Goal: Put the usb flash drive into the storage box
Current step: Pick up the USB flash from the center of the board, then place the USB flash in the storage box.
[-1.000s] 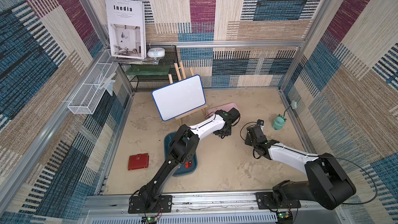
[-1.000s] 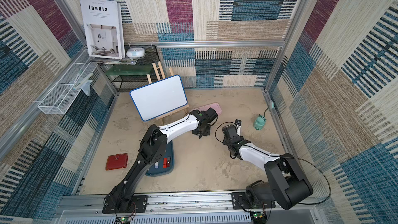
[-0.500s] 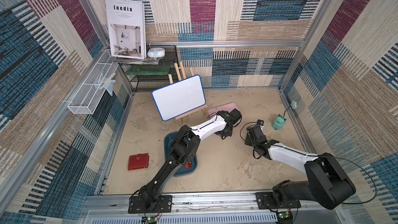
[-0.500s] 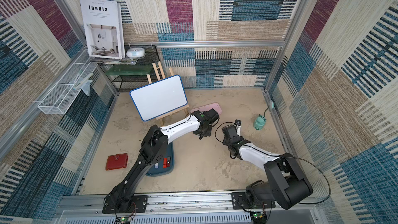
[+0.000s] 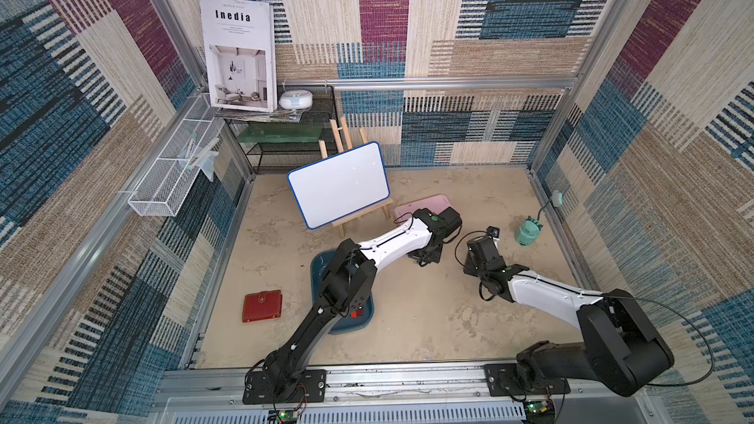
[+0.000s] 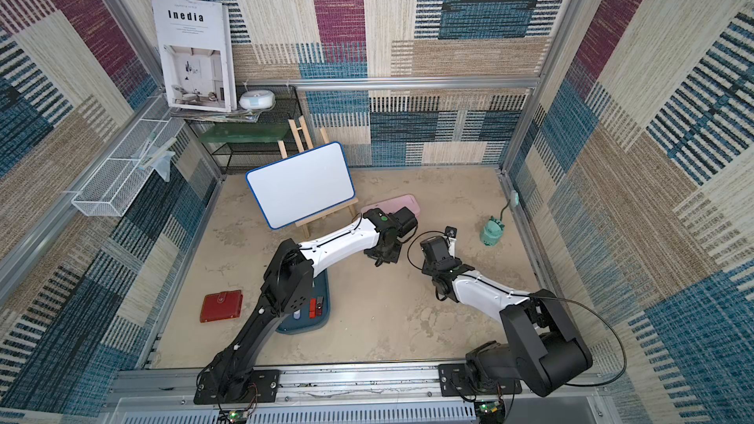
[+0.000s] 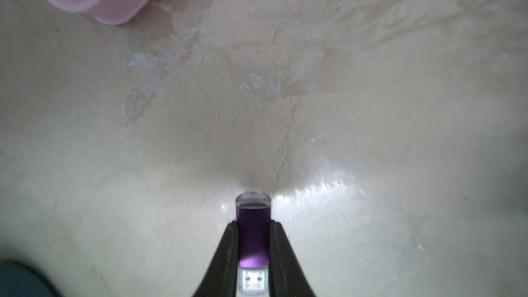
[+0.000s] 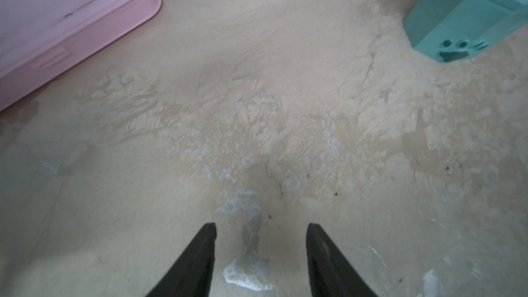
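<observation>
My left gripper (image 7: pixel 253 223) is shut on a purple usb flash drive (image 7: pixel 253 235) with a clear cap, its metal plug end toward the camera. The clear cap tip is just off the sandy floor. In both top views this gripper (image 5: pixel 426 256) (image 6: pixel 381 256) points down just in front of the pink case. The storage box (image 5: pixel 320 265) (image 6: pixel 324 322), a dark teal tray, lies to the front left, partly under my left arm. Small drives (image 6: pixel 313 307) lie in it. My right gripper (image 8: pixel 261 225) stands open over bare floor with nothing between its fingers.
A flat pink case (image 5: pixel 424 203) lies behind the left gripper. A whiteboard on a wooden easel (image 5: pixel 338 183) stands at the back. A teal gadget (image 5: pixel 528 234) sits at the right, a red wallet (image 5: pixel 262 305) at the left, and a white wire basket (image 5: pixel 171 181) hangs on the left wall.
The left jaws have closed the last bit onto the flash drive. The left arm has moved up and sideways a little; the right arm stays where it was.
</observation>
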Controlling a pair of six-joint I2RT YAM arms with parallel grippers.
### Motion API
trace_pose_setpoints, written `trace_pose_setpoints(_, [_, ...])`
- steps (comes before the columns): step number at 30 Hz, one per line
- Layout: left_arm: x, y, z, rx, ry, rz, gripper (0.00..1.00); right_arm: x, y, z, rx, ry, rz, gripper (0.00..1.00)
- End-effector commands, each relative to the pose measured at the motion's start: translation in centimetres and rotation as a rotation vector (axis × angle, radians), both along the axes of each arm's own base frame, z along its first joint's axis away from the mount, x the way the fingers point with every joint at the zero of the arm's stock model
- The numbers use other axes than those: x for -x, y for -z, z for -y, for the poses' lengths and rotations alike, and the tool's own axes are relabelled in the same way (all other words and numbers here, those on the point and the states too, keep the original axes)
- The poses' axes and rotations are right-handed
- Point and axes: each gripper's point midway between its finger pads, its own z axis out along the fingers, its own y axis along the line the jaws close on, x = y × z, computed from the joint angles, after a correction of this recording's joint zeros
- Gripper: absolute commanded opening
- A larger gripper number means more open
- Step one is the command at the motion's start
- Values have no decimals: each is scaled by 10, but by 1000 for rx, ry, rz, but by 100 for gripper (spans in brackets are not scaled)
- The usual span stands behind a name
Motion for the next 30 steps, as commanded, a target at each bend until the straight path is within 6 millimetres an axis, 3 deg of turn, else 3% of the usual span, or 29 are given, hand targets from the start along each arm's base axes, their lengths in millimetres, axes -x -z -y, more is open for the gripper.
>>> trace_pose_setpoints(1, [4, -22, -3, 7, 10, 19, 6, -2, -2, -1, 1, -4, 4, 56])
trace_pose_setpoints(5, [12, -53, -6, 35, 18, 60, 5, -2, -2, -1, -1, -5, 3, 56])
trace_pose_setpoints(8, [22, -79, -25, 44, -12, 95, 5, -2, -3, -2, -4, -8, 4, 56])
trace_pose_setpoints(15, [70, -119, -112, 78, -128, 178, 7, -2, 0, -3, -4, -12, -6, 56])
trace_pose_setpoints(19, [104, -113, -164, 141, -225, 202, 9, -2, 2, -5, -7, -18, -14, 56])
trace_pose_setpoints(23, [116, -92, -203, 213, -341, 182, 10, -3, 3, -7, -13, -25, -18, 56])
trace_pose_setpoints(27, [108, -69, -202, 304, -395, 126, 10, -3, 4, -6, -9, -24, -23, 56])
trace_pose_setpoints(30, [97, -56, -190, 317, -388, 89, 9, -3, 5, -6, -5, -21, -26, 56])
